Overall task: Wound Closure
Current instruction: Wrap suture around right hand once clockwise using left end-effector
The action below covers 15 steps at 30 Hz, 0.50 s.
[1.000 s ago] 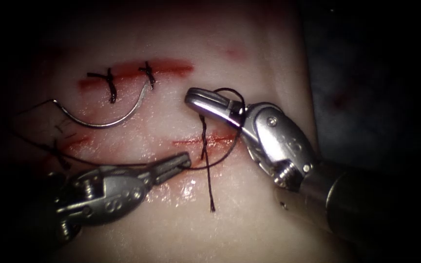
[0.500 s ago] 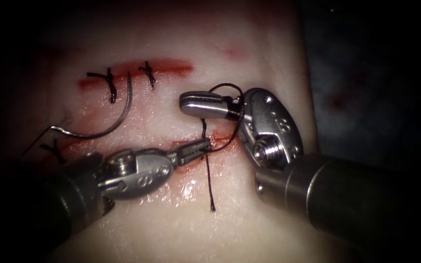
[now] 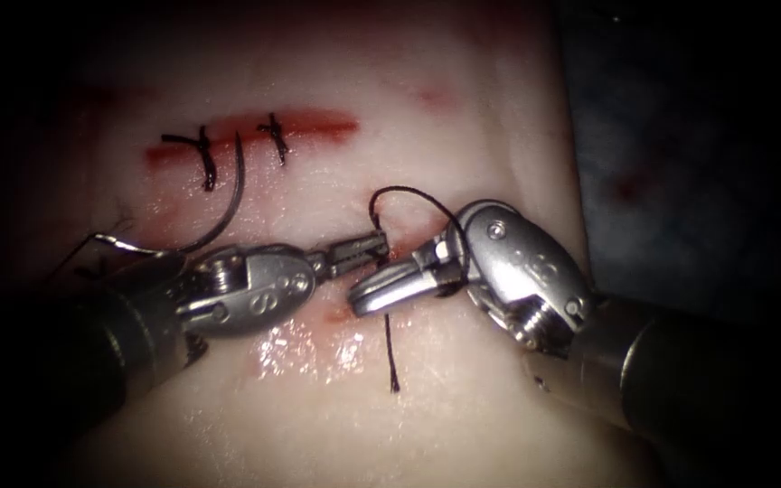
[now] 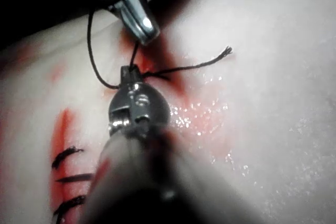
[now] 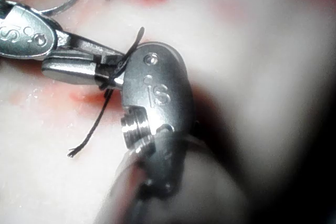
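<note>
The left end effector (image 3: 371, 246) pinches the dark braided thread (image 3: 413, 192) looped round the right end effector's (image 3: 365, 298) pressed-together jaws, the curved steel needle (image 3: 228, 203) lies free far left on the pale tissue (image 3: 463, 398), and a slack grip could spill the loop.

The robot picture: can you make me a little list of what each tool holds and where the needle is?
left tool: jaws shut on the thread
right tool: thread looped around its jaws, grip unclear
needle: lies free on the tissue, left of both tool tips, held by neither
thread tail: loose end lies on the tissue below the tools
cut: red fluid around it, under the tool tips
old stitches: two knots on the upper cut
</note>
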Motion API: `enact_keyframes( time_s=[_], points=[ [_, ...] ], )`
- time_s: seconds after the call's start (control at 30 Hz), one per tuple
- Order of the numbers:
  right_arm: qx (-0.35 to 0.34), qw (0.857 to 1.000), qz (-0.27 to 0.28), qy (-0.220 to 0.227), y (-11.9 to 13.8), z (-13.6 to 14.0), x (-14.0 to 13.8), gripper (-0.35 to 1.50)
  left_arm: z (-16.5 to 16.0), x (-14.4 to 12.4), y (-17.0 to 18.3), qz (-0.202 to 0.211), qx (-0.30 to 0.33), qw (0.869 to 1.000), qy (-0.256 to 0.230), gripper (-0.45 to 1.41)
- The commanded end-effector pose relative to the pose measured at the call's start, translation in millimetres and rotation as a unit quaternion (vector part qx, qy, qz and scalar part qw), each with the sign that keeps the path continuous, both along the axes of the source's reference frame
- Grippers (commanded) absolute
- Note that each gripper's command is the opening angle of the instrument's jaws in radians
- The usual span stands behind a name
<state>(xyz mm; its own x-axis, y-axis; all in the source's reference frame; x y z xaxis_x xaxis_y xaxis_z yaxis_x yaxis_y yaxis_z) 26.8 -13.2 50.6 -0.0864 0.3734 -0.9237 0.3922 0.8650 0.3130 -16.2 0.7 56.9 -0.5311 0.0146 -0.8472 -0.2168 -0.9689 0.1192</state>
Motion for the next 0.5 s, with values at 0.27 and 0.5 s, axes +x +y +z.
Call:
enact_keyframes(
  time_s=[0.27, 0.5],
  points=[
    [-0.14, 0.984, -0.092, -0.068, -0.1, 0.9, 0.7, -0.35, 0.8, -0.4, 0.4, 0.001, -0.002, 1.0, -0.001, -0.45],
    [-0.224, 0.957, -0.15, -0.111, -1.8, 0.8, 3.4, 0.14, 0.8, -0.1, 0.3, 0.002, -0.002, 1.0, -0.002, -0.45]
  ],
)
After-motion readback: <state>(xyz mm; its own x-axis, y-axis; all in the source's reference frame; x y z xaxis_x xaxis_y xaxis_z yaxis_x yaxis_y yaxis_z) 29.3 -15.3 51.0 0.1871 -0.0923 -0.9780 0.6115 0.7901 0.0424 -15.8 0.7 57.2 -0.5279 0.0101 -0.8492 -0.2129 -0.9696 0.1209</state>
